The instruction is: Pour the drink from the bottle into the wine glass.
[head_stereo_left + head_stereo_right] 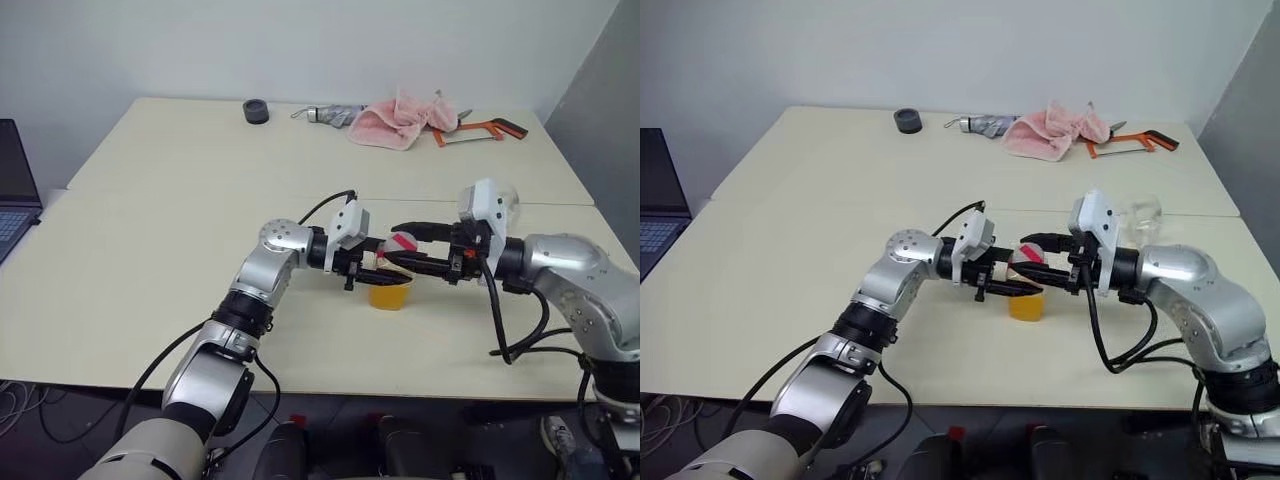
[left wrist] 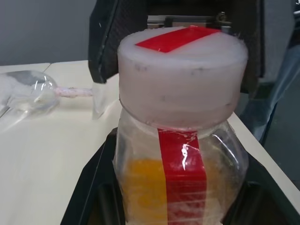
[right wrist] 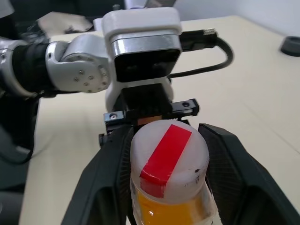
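Observation:
The small clear bottle (image 1: 389,283) stands upright over the table's near middle, and orange drink (image 2: 140,187) fills its lower part. A red stripe runs up its side and across the pale cap (image 3: 168,159). My left gripper (image 1: 1016,286) comes in from the left and is shut on the bottle's body. From the right, my right gripper (image 1: 408,246) has its fingers (image 3: 110,173) against both sides of the cap. The clear, empty wine glass (image 1: 1145,212) lies on its side on the table just behind my right wrist.
Along the table's far edge lie a black tape roll (image 1: 256,111), a folded grey umbrella (image 1: 335,115), a pink cloth (image 1: 400,120) and an orange-handled hacksaw (image 1: 480,131). A laptop (image 1: 15,190) sits off the left side. A seam (image 1: 250,196) crosses the tabletop.

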You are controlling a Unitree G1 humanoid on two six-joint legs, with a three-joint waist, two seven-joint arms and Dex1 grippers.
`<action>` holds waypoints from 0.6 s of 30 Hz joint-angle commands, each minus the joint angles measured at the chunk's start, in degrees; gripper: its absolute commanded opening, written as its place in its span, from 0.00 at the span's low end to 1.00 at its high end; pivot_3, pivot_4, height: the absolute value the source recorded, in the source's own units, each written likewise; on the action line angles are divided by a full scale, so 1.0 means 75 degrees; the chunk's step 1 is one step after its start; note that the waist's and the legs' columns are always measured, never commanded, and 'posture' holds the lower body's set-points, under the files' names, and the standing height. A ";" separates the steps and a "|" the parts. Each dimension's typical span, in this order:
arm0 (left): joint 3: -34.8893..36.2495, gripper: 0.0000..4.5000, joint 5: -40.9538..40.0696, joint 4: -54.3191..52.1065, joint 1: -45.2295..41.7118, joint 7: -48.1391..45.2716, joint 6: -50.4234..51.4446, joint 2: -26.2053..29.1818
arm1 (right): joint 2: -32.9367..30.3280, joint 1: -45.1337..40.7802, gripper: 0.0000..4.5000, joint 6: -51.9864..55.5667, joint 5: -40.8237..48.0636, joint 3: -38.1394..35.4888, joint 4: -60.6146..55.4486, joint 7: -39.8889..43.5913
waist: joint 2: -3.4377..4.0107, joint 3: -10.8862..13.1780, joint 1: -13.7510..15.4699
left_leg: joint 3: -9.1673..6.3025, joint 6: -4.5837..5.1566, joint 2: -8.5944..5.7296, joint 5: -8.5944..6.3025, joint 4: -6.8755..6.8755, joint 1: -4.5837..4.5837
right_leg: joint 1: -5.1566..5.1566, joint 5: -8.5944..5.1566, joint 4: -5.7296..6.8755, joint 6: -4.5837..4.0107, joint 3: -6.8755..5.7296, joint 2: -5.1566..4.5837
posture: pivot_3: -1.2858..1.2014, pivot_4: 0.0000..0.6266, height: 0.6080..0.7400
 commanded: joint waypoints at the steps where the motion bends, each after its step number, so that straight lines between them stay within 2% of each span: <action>1: 0.0595 0.43 -0.0079 0.0030 -0.0292 0.0683 0.0025 0.0090 | 0.0429 0.0696 0.80 0.0365 0.0369 -0.0636 -0.1743 -0.1398 | 0.0000 0.0000 0.0000 | 0.0000 0.0000 0.0001 0.0000 -0.0002 -0.0001 | -0.0001 0.0000 0.0000 0.0000 0.0001 0.0000 | 0.52 0.24 1.00; 2: 0.0615 0.43 -0.0109 0.0055 -0.0318 0.0741 0.0067 0.0068 | 0.0575 0.0895 0.88 0.0481 0.0262 -0.0565 -0.2091 -0.1811 | 0.0000 0.0000 -0.0004 | -0.0001 0.0000 0.0001 0.0000 -0.0002 -0.0001 | -0.0001 0.0000 0.0001 0.0000 0.0001 0.0000 | 0.52 0.24 1.00; 5: 0.0609 0.42 -0.0093 0.0145 -0.0378 0.0848 0.0067 -0.0030 | 0.1428 0.1408 0.88 0.0779 -0.0210 -0.0154 -0.2927 -0.3390 | 0.0001 -0.0001 -0.0052 | 0.0001 -0.0001 0.0003 0.0000 0.0000 0.0004 | -0.0001 -0.0001 0.0006 0.0001 0.0002 0.0009 | 0.52 0.24 1.00; 7: 0.0592 0.42 -0.0038 0.0189 -0.0387 0.0874 0.0018 -0.0074 | 0.1628 0.1439 0.88 0.0871 -0.0892 0.0289 -0.3057 -0.4058 | 0.0003 -0.0002 -0.0052 | 0.0001 -0.0002 0.0007 0.0001 -0.0001 0.0009 | -0.0004 -0.0001 0.0018 0.0000 0.0005 0.0020 | 0.52 0.24 1.00; 10: 0.0548 0.42 0.0022 0.0284 -0.0445 0.0891 -0.0031 -0.0153 | 0.2362 0.1320 0.88 0.0675 -0.1830 0.0878 -0.2852 -0.5165 | 0.0002 -0.0002 -0.0042 | 0.0001 -0.0005 0.0003 0.0003 0.0008 0.0010 | -0.0004 -0.0002 0.0028 0.0001 0.0005 0.0019 | 0.52 0.24 1.00; 14: 0.0531 0.42 0.0060 0.0343 -0.0487 0.0845 -0.0059 -0.0224 | 0.2821 0.1221 0.88 0.0388 -0.2656 0.1204 -0.2540 -0.5692 | 0.0003 -0.0002 -0.0041 | 0.0003 -0.0007 0.0000 0.0004 0.0010 0.0011 | -0.0005 -0.0002 0.0033 0.0001 0.0006 0.0018 | 0.52 0.24 1.00; 18: 0.0541 0.42 0.0101 0.0446 -0.0539 0.0809 -0.0118 -0.0244 | 0.3038 0.1201 0.88 0.0254 -0.2972 0.1290 -0.2371 -0.5730 | 0.0003 -0.0002 -0.0042 | 0.0003 -0.0007 0.0000 0.0004 0.0006 0.0011 | -0.0005 -0.0003 0.0031 -0.0002 0.0005 0.0018 | 0.52 0.24 1.00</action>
